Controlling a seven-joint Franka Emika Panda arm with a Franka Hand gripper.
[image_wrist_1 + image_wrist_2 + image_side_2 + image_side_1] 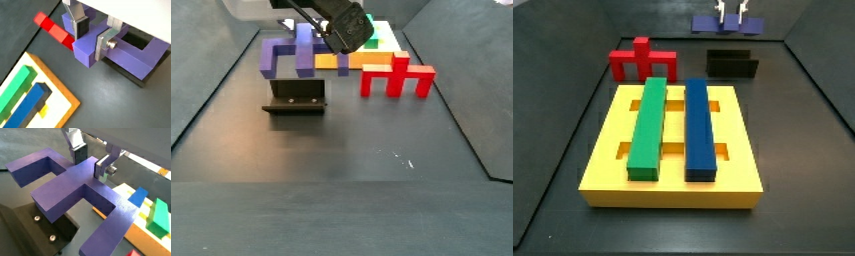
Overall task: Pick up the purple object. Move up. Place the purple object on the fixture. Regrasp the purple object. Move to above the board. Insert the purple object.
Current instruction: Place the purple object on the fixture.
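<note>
The board [671,190] lies flat on the dark floor, and in its top a green bar [648,125] and a blue bar [699,127] rest side by side. Behind the board stands the red piece [641,61] on its legs. The fixture [295,96] sits on the floor beside the red piece, a little apart. The purple object [287,52] is lifted in the air above the fixture, not touching it. The gripper [95,35] holds it, the two silver fingers [101,44] pressed on its central post.
</note>
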